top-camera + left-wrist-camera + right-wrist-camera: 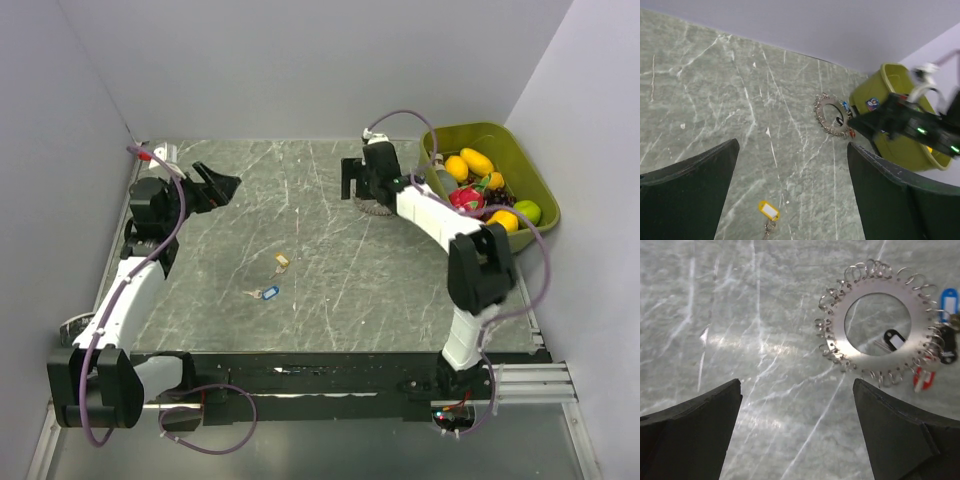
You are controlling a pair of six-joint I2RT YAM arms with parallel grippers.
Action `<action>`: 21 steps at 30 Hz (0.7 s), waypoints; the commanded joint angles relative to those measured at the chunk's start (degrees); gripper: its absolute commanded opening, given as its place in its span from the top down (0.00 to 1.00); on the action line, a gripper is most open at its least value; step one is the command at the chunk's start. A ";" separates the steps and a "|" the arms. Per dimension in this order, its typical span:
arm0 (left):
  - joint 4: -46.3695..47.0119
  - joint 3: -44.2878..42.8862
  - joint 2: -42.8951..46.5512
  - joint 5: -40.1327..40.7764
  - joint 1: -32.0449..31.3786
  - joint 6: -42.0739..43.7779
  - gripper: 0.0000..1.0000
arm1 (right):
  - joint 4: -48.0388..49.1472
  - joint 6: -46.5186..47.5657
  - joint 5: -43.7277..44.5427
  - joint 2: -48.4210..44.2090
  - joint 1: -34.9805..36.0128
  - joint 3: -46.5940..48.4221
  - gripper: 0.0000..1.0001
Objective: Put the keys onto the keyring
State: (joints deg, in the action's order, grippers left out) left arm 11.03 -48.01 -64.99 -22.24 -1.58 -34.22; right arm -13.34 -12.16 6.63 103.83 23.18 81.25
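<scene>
1. Right claw [796, 390]: fingers [695, 435] spread wide with nothing between them, hovering over the table [740, 315].
2. Keyring [836, 327] lies flat on the table, ahead of the right claw and off toward its right finger, not touching it. It's a flat metal disc with a round hole and small split rings all round the rim.
3. Hanging on that rim, on the side far from the claw's centre line, are a blue tag [950, 299] and a red tag [922, 380]. A black tag [891, 338] shows through the hole.
4. Left claw [792, 150]: also spread apart and empty, held off the table.
5. Yellow-tagged key [769, 210] lies loose on the table, under the gap between the left claw's fingers and slightly toward the left finger.
6. Blue-tagged key [266, 293] lies loose near the yellow one. It sits well apart from both claws, between them and nearer the arm bases.
7. Green bin [478, 128] of fruit [478, 160] sits behind the right claw, past its arm.
</scene>
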 commanded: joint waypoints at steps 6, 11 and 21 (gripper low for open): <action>-2.77 -7.27 0.13 -2.46 -3.68 1.96 0.04 | -16.52 -3.48 -6.37 21.93 -4.72 26.47 0.08; -2.50 -7.01 0.48 -3.25 -5.18 2.66 0.04 | -22.50 -4.36 -8.83 30.88 -5.60 37.20 0.11; -3.47 -5.60 2.50 -3.42 -5.71 3.10 0.04 | -24.53 -5.59 -12.08 30.73 -5.60 29.84 0.14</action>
State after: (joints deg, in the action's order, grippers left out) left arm 8.08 -53.28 -64.99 -24.62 -7.01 -32.12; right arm -34.30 -16.64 -3.05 135.92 17.61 113.80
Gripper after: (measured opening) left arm 0.963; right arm 0.866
